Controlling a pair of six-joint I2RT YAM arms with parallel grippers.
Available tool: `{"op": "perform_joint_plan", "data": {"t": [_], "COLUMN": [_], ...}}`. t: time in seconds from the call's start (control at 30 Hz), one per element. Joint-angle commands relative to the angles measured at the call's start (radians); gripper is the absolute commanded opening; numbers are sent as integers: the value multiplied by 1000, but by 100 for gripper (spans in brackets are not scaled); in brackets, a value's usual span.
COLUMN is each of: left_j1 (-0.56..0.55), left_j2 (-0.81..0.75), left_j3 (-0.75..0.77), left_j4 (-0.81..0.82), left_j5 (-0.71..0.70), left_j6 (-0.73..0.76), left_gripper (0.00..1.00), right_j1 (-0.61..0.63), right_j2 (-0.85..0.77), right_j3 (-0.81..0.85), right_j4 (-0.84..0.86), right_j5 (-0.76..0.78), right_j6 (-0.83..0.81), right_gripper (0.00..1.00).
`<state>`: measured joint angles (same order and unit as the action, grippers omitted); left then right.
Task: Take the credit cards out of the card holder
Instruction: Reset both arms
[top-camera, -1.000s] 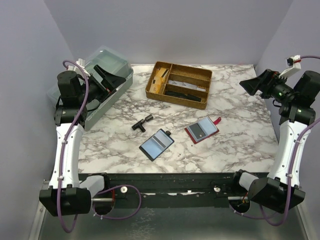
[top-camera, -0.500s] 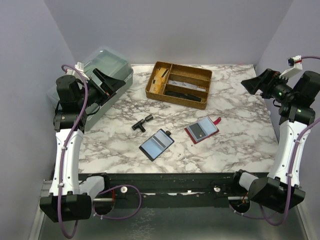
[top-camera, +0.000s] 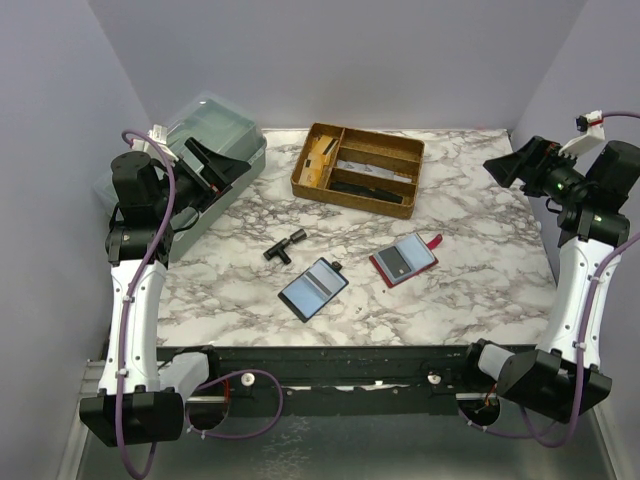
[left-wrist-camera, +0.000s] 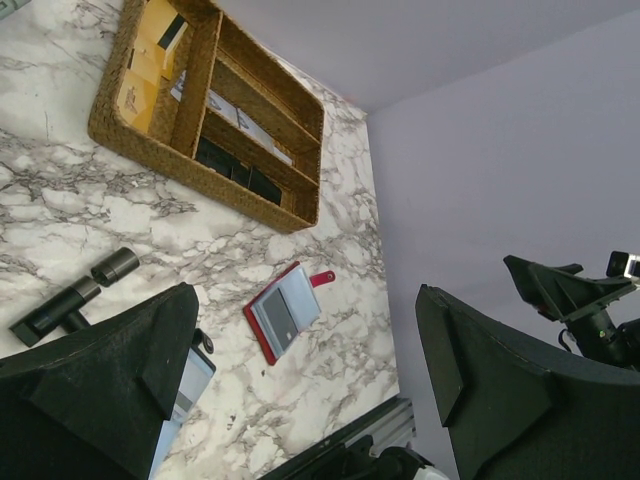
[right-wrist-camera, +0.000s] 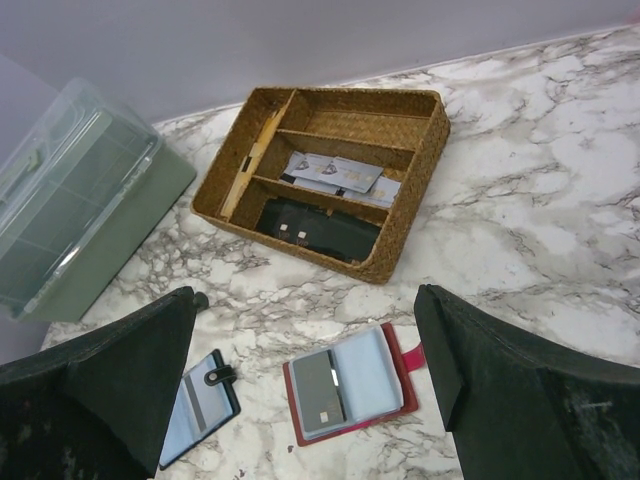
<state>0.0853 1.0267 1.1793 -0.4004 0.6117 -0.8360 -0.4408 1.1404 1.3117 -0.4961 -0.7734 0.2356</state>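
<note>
Top external, red card holder laid open near worktop centre, card tucked inside, left gripper, right gripper spread wide, empty.

Red card holder lies open (pages up), a dark grey credit card inside.

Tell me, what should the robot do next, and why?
Probably lower the right claw toward the red card holder. That claw hangs open and empty up high, and the holder lies open nearest it with a grey card showing inside.
</note>
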Motion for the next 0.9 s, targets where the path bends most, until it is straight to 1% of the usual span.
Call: {"op": "perform_joint_plan", "data": {"t": [0.0,0.27,0.77,0.87], "left_j1": [9,10,11,11], "left_j2": [-3,-21,-29,-31], "left_j3": [13,-6,-13,-15], "left_j4": [-11,-11,-12,-13], "left_j5": [-22,-20,-6,-1], "left_j6": [16,21,34,36], "left_gripper": [99,99,99,99], "right_j1": [-7,-8,-8,-8], "right_j2": [10,20,-2,-5], "right_j3": [18,26,-2,-5], "right_j4": [-11,-3,21,27], "right_j5": [18,0,18,5], "right_j6": [8,14,36,2], "right_gripper": [99,99,99,99]}}
